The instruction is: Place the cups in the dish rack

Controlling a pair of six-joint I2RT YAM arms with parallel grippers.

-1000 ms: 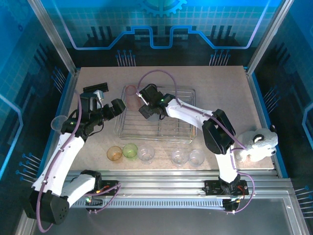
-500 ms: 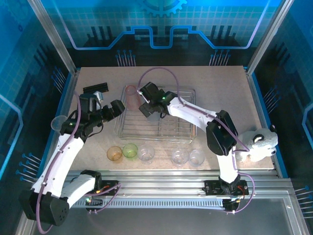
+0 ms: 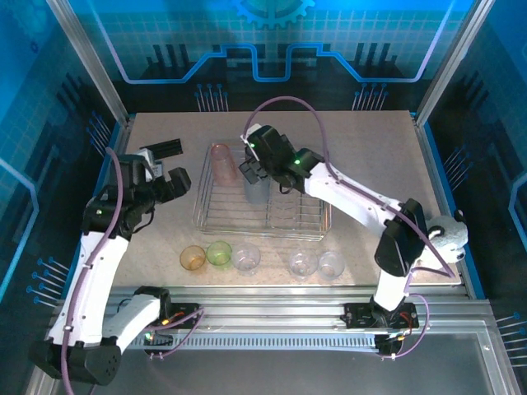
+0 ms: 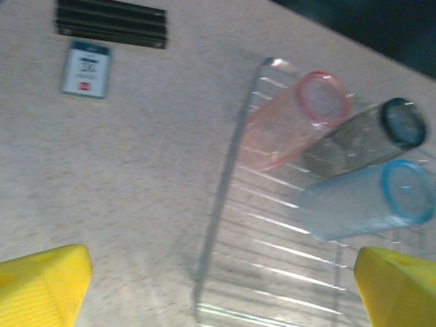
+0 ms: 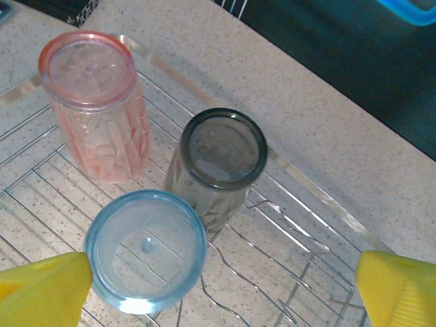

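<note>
We note right arm [image 3: 346,193] stretched over dish rack [image 3: 290,219], right pincer [image 5: 219,289] wide apart above blue tumbler [image 5: 145,250]; left arm [image 3: 100,257] bent, left pincer [image 4: 221,286] apart, empty.

The left gripper [image 3: 167,170] hangs at the far left, jaws spread wide. The right arm stretches far, the right gripper [image 3: 254,170] equally wide.
</note>
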